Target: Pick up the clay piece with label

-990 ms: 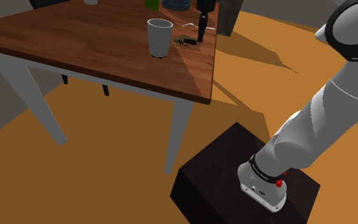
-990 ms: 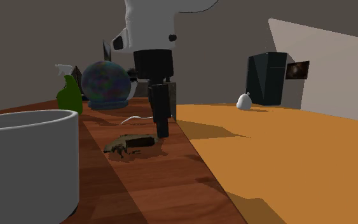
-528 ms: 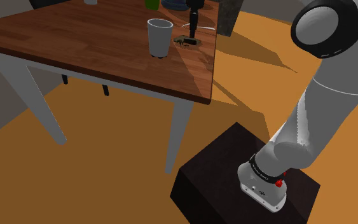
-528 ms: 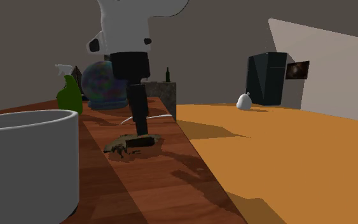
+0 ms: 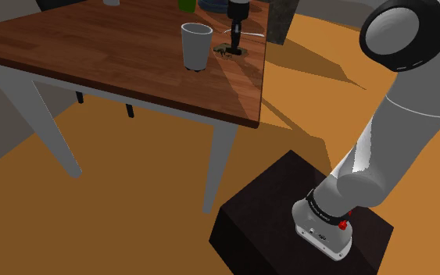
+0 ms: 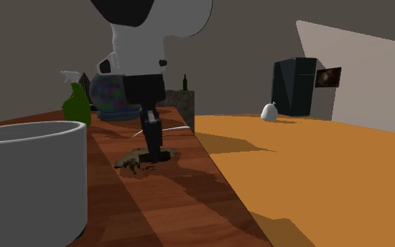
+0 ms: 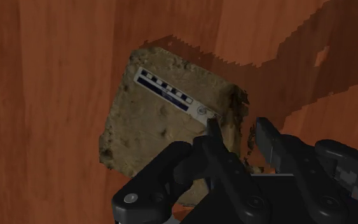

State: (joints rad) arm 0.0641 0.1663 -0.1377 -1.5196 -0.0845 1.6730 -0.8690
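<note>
Over the orange floor stands the wooden table (image 5: 93, 47), and the white arm (image 5: 398, 133) reaches up from its black stand (image 5: 265, 211) to the table's far end, close to the edge on the shoulder view's right. A white cup (image 5: 197, 45) stands just beside the spot, toward the table's middle. An iridescent sphere (image 6: 104, 98) and a green spray bottle (image 6: 76, 107) sit nearer the far edge. None of these seems to block the approach, since the hand comes straight down from above, though the cup leaves little room for sideways drift. The clay piece (image 7: 165, 127), a rough tan slab, lies flat on the wood by that same edge, its white label (image 7: 171, 92) facing up. The gripper (image 7: 235, 127) hangs upright over one end of it. Its jaws are spread, one finger over the slab's top and the other just past its rim, probably because the slab is too wide to take whole. Nothing is pinched yet.
</note>
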